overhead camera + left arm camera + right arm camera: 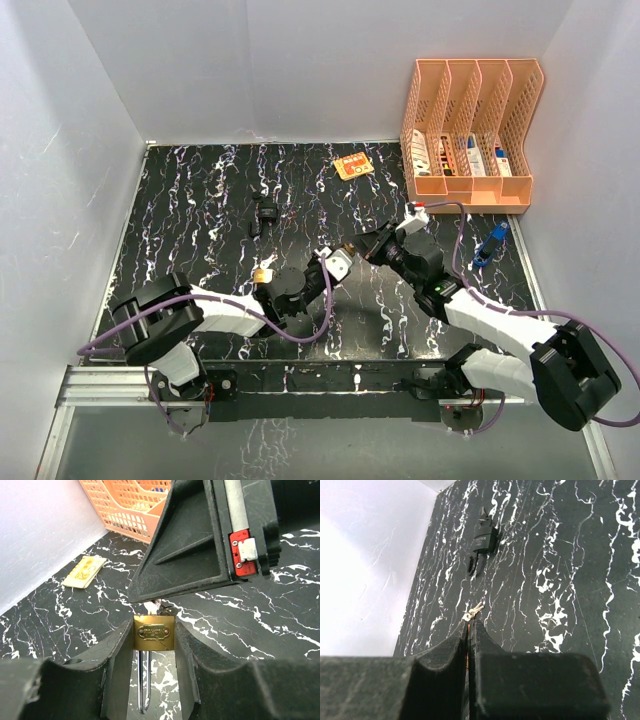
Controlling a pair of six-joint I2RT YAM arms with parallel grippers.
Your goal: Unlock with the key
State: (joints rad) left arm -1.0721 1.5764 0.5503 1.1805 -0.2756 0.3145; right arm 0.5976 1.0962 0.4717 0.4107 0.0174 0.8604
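Left tool pads are part-way apart and clamped on both sides of a brass padlock. The padlock's face is toward the wrist camera, and its steel shackle runs back between the fingers. Right tool is pressed together on the thin key. Only the key's edge shows in the seam, with a pale loop sticking out past the tips. Seen from the left wrist, the right tool sits right at the padlock's far end and the key tip is at the lock body. Cannot tell if the key is in the slot.

Both tools meet at the padlock over the middle of the black marbled bench. A black clip lies flat on the bench beyond and left of the padlock, well apart from it. An orange card lies beyond the padlock near the back wall. An orange file rack stands beyond and right of the padlock, in the back right corner. A small blue item lies right of the padlock by the right wall.
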